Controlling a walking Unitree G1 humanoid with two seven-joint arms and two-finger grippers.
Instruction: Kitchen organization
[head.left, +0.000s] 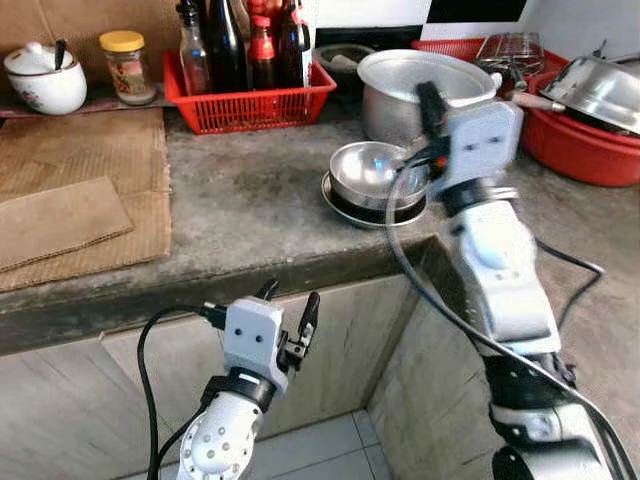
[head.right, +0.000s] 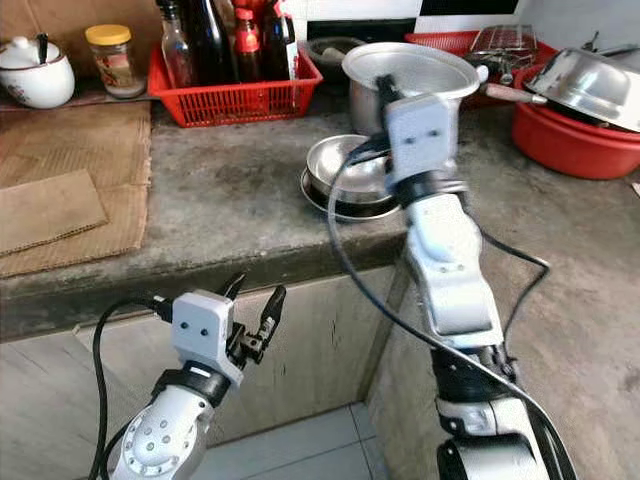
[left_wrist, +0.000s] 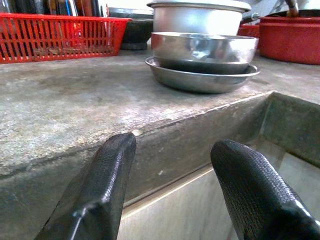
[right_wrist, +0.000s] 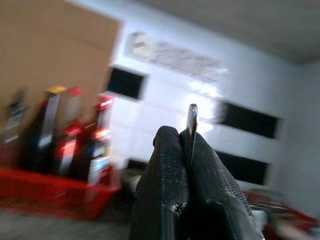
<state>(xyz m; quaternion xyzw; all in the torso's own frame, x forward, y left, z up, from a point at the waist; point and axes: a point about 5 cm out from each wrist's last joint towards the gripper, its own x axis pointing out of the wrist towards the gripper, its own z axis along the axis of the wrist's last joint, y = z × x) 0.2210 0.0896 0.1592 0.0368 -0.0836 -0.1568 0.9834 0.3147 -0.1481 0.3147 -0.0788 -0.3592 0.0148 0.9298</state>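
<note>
Right claw (right_wrist: 187, 150) pinches a thin, perhaps metal, strip (right_wrist: 192, 125).

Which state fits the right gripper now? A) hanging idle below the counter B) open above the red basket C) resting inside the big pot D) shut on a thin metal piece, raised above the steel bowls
D: the right wrist view shows the right gripper pinched on a thin metal piece, and the head view puts that arm up over the steel bowls on the counter.

Red basket (head.left: 250, 105), silver bowl (head.left: 370, 172)
</note>
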